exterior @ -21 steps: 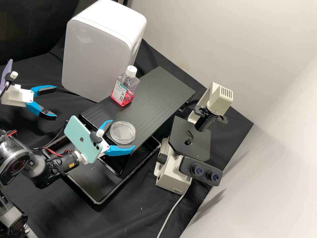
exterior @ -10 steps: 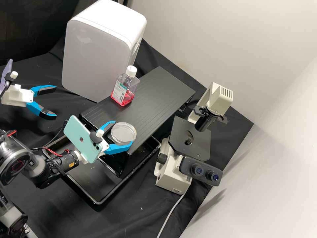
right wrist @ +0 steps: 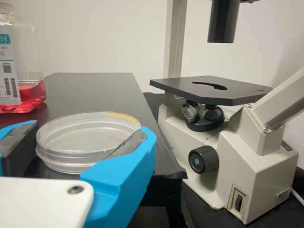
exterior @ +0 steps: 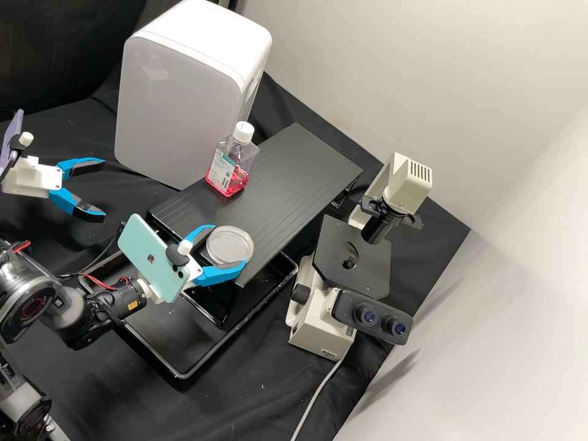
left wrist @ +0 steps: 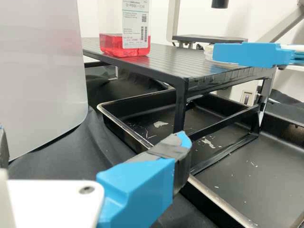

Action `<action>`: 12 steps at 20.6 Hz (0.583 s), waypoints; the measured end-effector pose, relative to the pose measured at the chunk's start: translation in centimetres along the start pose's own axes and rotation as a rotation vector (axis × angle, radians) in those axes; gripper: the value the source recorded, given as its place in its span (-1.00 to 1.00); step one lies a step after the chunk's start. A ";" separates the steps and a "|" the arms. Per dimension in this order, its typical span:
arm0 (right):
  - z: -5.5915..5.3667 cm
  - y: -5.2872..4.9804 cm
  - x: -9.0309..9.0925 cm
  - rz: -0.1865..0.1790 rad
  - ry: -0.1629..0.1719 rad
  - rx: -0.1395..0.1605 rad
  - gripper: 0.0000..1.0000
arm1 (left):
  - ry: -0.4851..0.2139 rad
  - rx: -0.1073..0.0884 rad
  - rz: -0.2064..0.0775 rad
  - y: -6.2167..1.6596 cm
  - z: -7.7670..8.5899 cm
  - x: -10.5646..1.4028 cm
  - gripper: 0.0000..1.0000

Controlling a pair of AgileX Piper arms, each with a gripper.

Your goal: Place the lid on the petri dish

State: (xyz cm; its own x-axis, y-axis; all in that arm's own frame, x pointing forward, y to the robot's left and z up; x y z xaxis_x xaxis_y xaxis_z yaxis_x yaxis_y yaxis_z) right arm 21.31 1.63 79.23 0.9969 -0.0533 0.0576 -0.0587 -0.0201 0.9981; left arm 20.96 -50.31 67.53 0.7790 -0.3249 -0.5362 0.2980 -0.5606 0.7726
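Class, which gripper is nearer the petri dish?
Right. The right gripper clasps the petri dish between its fingers; the left gripper hangs open, apart, near the white box.

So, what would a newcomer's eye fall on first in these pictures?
First, the clear petri dish at the near end of the black raised shelf, held between the blue fingers of the right gripper. Then the flask of pink liquid at the far end, and the white microscope alongside.

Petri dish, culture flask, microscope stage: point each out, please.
petri dish (right wrist: 88,137), right wrist view, centre of clear top
culture flask (exterior: 228,164), high view, its labelled body
microscope stage (right wrist: 237,92), right wrist view, flat black plate
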 end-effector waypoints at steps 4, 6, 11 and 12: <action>-0.2 -0.1 0.2 -0.002 0.009 0.001 -1.00 | 0.000 0.000 0.000 0.00 0.0 0.0 1.00; -0.3 -0.1 0.6 0.000 0.011 0.002 -1.00 | 0.000 0.000 0.000 0.00 0.0 0.0 1.00; -0.5 -0.4 1.8 0.000 0.016 0.002 -1.00 | 0.000 0.000 0.000 0.00 0.0 0.0 1.00; -0.5 -0.4 2.0 -0.001 0.014 0.001 -1.00 | 0.000 0.000 0.000 0.00 0.0 0.0 1.00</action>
State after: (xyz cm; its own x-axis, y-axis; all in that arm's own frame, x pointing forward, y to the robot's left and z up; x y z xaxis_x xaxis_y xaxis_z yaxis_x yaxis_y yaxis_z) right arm 23.31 2.00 78.91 0.9976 -0.0398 0.0565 -0.0573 -0.0213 0.9981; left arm 20.96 -50.31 67.53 0.7790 -0.3249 -0.5362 0.2980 -0.5606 0.7726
